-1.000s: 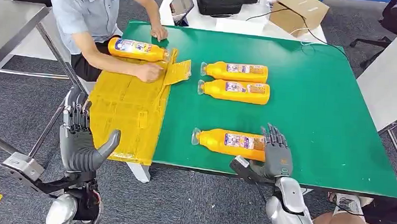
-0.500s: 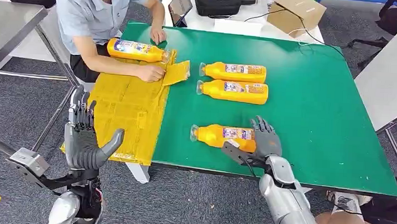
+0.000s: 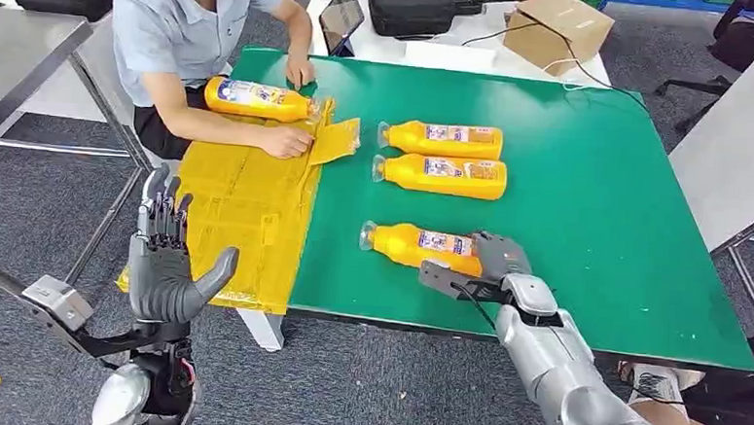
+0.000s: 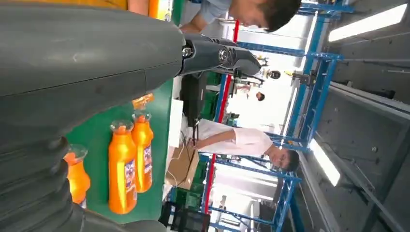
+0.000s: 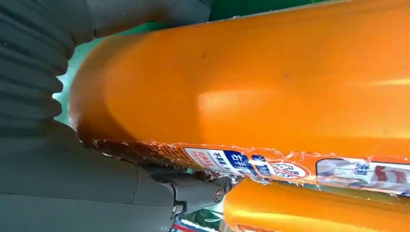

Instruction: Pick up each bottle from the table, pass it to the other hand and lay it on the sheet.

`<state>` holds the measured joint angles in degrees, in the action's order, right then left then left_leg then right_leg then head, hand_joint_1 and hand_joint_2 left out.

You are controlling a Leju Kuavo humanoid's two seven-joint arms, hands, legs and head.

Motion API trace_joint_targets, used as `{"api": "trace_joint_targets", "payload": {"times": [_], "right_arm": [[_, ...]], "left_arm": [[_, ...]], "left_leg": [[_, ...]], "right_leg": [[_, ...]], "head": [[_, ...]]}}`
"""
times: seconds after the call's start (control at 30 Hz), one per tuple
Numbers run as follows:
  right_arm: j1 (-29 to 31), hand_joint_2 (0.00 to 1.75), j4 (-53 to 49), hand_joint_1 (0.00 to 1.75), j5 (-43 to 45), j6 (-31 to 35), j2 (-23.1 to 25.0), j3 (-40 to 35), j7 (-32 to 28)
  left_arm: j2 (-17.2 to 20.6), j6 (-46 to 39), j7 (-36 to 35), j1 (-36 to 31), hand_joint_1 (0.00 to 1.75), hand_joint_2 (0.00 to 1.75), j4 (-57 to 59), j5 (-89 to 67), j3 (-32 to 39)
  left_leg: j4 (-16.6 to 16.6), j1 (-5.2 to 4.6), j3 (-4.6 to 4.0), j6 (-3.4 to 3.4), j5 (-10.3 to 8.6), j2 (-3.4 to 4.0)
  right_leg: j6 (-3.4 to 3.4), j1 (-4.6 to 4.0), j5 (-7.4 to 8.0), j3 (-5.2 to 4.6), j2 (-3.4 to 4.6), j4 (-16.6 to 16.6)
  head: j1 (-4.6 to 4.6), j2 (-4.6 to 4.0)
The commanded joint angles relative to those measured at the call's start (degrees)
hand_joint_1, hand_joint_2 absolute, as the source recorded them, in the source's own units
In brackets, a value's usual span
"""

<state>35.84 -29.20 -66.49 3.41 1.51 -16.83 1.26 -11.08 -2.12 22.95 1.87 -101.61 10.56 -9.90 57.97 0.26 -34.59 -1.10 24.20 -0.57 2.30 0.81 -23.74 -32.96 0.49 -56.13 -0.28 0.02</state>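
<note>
One orange plastic bottle (image 3: 258,99) lies on the crumpled yellow sheet (image 3: 237,205) beside a person's hand (image 3: 285,141) — three wait on the green table (image 3: 598,205), the right hand (image 3: 497,263) closing around the nearest bottle (image 3: 418,246), still lying flat — left hand (image 3: 164,265) spread, empty

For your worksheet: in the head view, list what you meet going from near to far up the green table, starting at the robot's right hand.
right hand → nearest bottle → middle bottle → far bottle → cardboard box
</note>
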Motion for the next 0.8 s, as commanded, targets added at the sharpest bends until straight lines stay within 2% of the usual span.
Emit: {"api": "trace_joint_targets", "payload": {"times": [0.03, 0.23, 0.3, 0.4, 0.53, 0.7, 0.8], "right_arm": [[-2.68, 1.75, 3.98, 1.75, 8.63, -3.38, -0.89, 0.55, -10.49], [-3.08, 1.75, 3.43, 1.75, 9.08, -3.34, -1.12, 0.04, -10.7], [-4.91, 1.75, 0.75, 1.75, 16.18, -2.89, -0.08, 3.43, -16.11], [-11.34, 1.75, -11.32, 1.75, 25.0, 3.07, 1.99, 5.78, -22.02], [-20.58, 1.75, -33.92, 1.75, 34.27, 8.53, 5.58, 6.92, -24.6], [-25.42, 1.75, -46.67, 1.75, 40.71, 14.06, 8.46, 6.34, -27.16], [-27.67, 1.75, -51.38, 1.75, 44.31, 16.4, 9.26, 5.11, -29.14]], "left_arm": [[1.12, 0.81, 0.09, -0.73, 0.0, 1.75, 3.93, 0.9, 0.05], [1.21, 0.88, 0.21, -0.65, 0.0, 1.75, 3.88, 0.98, -0.14], [1.1, 0.71, 0.64, -0.32, 0.0, 1.75, 3.62, 1.13, -0.2], [-0.38, -1.52, 0.01, 1.58, 0.0, 1.75, 3.28, 1.84, 0.16], [-1.75, -3.85, -4.31, 4.61, 0.0, 1.75, 5.99, 2.1, -2.3], [-1.86, -4.24, -3.43, 6.8, 0.0, 1.75, 7.08, 1.6, -5.3], [0.55, 0.04, -3.0, 7.3, 0.0, 1.75, 7.53, 0.24, -8.62]], "left_leg": [[-0.14, 0.02, 0.17, 0.05, 0.01, -0.12], [-0.14, 0.03, 0.15, 0.1, 0.04, 0.0], [-0.16, 0.05, 0.14, 0.11, 0.0, -0.05], [-0.18, 0.08, 0.17, 0.11, 0.03, -0.02], [-0.13, 0.04, 0.07, 0.12, 0.1, 0.11], [-0.03, 0.0, -0.34, 0.12, 0.21, -0.02], [-0.04, 0.02, -0.45, 0.12, 0.29, 0.05]], "right_leg": [[-0.09, -0.04, -0.06, 0.22, -0.18, 0.14], [-0.1, -0.07, -0.02, 0.15, 0.01, 0.15], [-0.12, -0.09, 0.0, 0.13, -0.05, 0.18], [-0.13, -0.14, -0.01, 0.17, -0.02, 0.23], [-0.14, -0.09, -0.06, 0.03, 0.12, 0.11], [-0.15, -0.05, -0.23, -0.27, 0.03, -0.05], [-0.16, -0.06, -0.29, -0.43, 0.05, -0.02]], "head": [[0.0, 0.0], [0.0, 0.0], [0.0, -0.02], [0.02, 0.0], [0.0, 0.0], [0.0, 0.0], [0.0, 0.0]]}}
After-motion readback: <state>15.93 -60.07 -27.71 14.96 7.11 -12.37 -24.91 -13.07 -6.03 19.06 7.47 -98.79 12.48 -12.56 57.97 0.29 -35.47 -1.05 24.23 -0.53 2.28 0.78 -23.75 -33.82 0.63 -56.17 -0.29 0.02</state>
